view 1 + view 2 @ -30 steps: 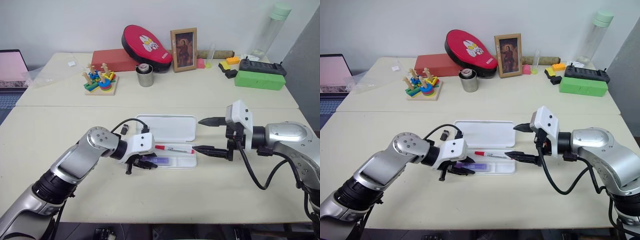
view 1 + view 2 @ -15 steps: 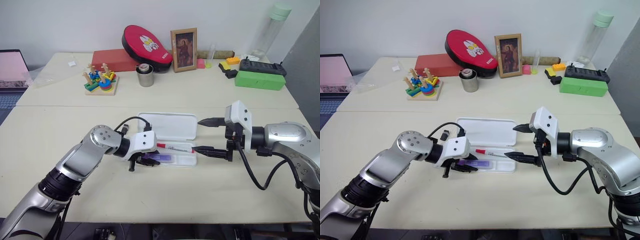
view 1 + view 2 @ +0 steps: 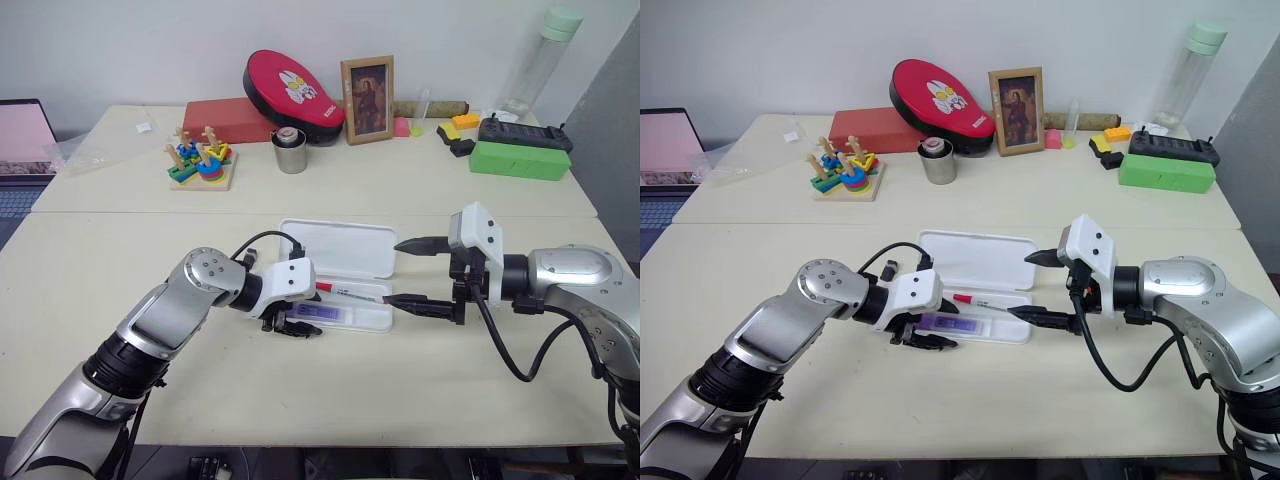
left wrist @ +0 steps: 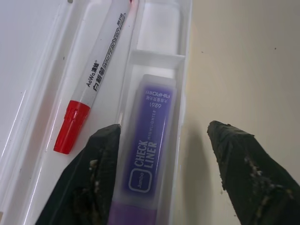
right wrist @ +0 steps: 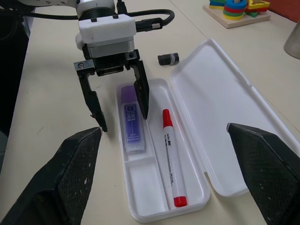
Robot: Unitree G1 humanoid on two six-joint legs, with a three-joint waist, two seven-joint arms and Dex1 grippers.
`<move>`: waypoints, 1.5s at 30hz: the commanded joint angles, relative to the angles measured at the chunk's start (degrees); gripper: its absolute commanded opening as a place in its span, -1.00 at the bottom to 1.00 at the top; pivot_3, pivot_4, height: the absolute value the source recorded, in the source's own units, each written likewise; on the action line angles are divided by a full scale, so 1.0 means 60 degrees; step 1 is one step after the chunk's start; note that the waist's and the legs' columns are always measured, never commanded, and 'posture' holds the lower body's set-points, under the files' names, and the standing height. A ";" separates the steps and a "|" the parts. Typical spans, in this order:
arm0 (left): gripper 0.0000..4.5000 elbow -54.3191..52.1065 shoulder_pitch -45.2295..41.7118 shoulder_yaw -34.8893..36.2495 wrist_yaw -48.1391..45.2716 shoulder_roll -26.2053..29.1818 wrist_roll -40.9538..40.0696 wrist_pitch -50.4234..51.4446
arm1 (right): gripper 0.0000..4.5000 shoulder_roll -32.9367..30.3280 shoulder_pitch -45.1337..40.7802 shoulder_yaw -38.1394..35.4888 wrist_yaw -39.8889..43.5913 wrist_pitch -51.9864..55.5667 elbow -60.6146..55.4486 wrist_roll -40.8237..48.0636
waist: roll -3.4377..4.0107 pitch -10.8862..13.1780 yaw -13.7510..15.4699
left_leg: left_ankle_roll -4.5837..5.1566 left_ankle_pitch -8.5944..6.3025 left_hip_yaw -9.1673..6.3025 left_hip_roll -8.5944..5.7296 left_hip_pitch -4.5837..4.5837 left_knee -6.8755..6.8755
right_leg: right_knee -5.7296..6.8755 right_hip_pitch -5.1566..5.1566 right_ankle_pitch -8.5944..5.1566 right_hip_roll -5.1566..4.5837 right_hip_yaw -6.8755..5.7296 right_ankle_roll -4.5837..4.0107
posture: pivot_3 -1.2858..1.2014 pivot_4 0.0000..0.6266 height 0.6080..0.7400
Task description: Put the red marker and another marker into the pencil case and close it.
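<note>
The left pincer [image 5: 118,96] has just let go: a sec ago its fingers were pinched tight on the purple marker [image 4: 151,140], now they stand apart, one on each side of it, w/ the marker lying flat in the front slot of the pencil case [image 3: 375,322]. The red marker [image 5: 171,156] lies in the long slot right beside it, also flat. So both markers are in the case, and I think only the closing is left. The lid [image 5: 225,117] is wide open, flat on the tabletop [image 3: 420,390] behind the tray part. The right pincer [image 3: 412,272] hangs at the right end of the case w/ its fingers spread wide, holding nothing, and it has not moved. Next the left pincer prob. needs to lift clear so the lid can swing over. The small black thing [image 5: 168,59] near the case is not part of the job.
</note>
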 commanded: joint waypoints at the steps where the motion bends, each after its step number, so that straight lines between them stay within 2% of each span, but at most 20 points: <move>1: 0.80 -0.0854 0.0122 0.0651 0.0070 -0.0161 -0.0765 0.0585 | 1.00 -0.0109 -0.0126 -0.0100 0.0116 -0.0091 -0.0226 0.0079 | 0.0000 0.0000 0.0000 | 0.0000 0.0000 0.0000 0.0000 0.0000 0.0000 | 0.0000 0.0000 0.0000 0.0000 0.0000 0.0000 | 0.03 -0.52 1.00; 4: 0.99 -0.1428 0.0278 0.1165 0.0292 -0.0368 -0.1452 0.1217 | 1.00 -0.0124 -0.0150 -0.0097 0.0215 -0.0115 -0.0181 0.0098 | 0.0000 0.0000 -0.0001 | 0.0000 0.0000 0.0000 0.0000 -0.0001 0.0000 | -0.0001 0.0001 0.0000 0.0000 0.0001 0.0000 | 0.03 -0.52 1.00; 7: 0.99 -0.1978 0.0413 0.2265 0.0877 -0.0794 -0.2566 0.2185 | 1.00 -0.0117 -0.0208 -0.0142 0.0316 -0.0123 -0.0114 0.0159 | 0.0000 0.0000 -0.0002 | 0.0000 0.0000 -0.0001 0.0000 0.0000 0.0000 | 0.0000 0.0002 0.0000 0.0000 -0.0001 0.0000 | 0.03 -0.52 1.00; 9: 0.99 -0.2248 0.0467 0.3269 0.1597 -0.1167 -0.3267 0.2901 | 1.00 -0.0057 -0.0266 -0.0264 0.0346 -0.0136 -0.0074 0.0254 | -0.0001 0.0000 -0.0007 | 0.0000 0.0000 -0.0002 0.0000 0.0000 0.0005 | 0.0003 0.0003 0.0000 0.0000 -0.0001 0.0000 | 0.03 -0.52 1.00; 12: 0.99 -0.2035 0.0338 0.5229 0.3459 -0.2066 -0.3870 0.3922 | 1.00 0.0325 -0.0686 -0.0661 0.0098 -0.0157 0.0121 0.0577 | -0.0002 -0.0001 -0.0021 | 0.0000 0.0000 -0.0005 0.0000 0.0002 0.0007 | 0.0002 0.0005 0.0000 0.0000 -0.0002 0.0000 | 0.03 -0.52 1.00; 15: 0.99 -0.1809 0.0295 0.6857 0.5203 -0.2662 -0.3889 0.4470 | 1.00 0.0616 -0.1139 -0.0832 -0.0058 -0.0114 0.0331 0.0819 | -0.0004 -0.0002 -0.0043 | 0.0000 0.0000 -0.0009 0.0000 0.0008 0.0017 | 0.0008 0.0008 0.0001 0.0000 -0.0005 0.0002 | 0.03 -0.52 1.00; 20: 0.99 -0.1988 0.1003 0.7877 0.6863 -0.2542 -0.3549 0.5384 | 1.00 0.0936 -0.1650 -0.0675 -0.0091 -0.0188 0.0609 0.0880 | -0.0010 -0.0006 -0.0040 | -0.0003 0.0002 -0.0010 0.0000 0.0008 0.0010 | -0.0003 0.0011 0.0002 0.0000 -0.0006 0.0001 | 0.03 -0.52 1.00; 25: 0.99 -0.1656 0.1437 0.7939 0.7991 -0.2666 -0.3277 0.6199 | 1.00 0.1313 -0.2226 -0.0437 0.0145 -0.0345 0.1057 0.0869 | -0.0012 -0.0007 0.0004 | -0.0005 0.0003 -0.0014 0.0000 0.0008 0.0011 | 0.0007 0.0007 0.0003 0.0000 -0.0009 -0.0001 | 0.03 -0.52 1.00; 29: 0.99 -0.0980 0.1715 0.7042 0.8149 -0.2470 -0.2692 0.5534 | 1.00 0.1461 -0.2468 -0.0289 0.0242 -0.0456 0.1274 0.0770 | -0.0013 -0.0008 0.0019 | -0.0005 0.0003 -0.0015 -0.0001 0.0008 0.0013 | 0.0004 0.0009 0.0005 0.0000 -0.0008 0.0003 | 0.03 -0.52 1.00; 39: 0.99 0.2322 0.1194 0.5131 0.7727 -0.2508 -0.1552 0.3469 | 1.00 0.1594 -0.2471 -0.0217 0.0123 -0.0591 0.1323 0.0606 | -0.0007 -0.0011 0.0011 | -0.0011 0.0006 -0.0015 -0.0002 0.0009 0.0010 | 0.0006 0.0006 0.0005 0.0000 -0.0008 0.0002 | 0.03 -0.52 1.00; 45: 0.99 0.3023 0.0895 0.4511 0.7325 -0.2602 -0.1237 0.2896 | 1.00 0.1535 -0.2428 -0.0292 0.0046 -0.0516 0.1206 0.0612 | 0.0017 -0.0028 0.0065 | -0.0005 0.0003 -0.0015 -0.0003 0.0047 0.0010 | 0.0011 0.0041 0.0006 -0.0001 -0.0008 0.0003 | 0.03 -0.52 1.00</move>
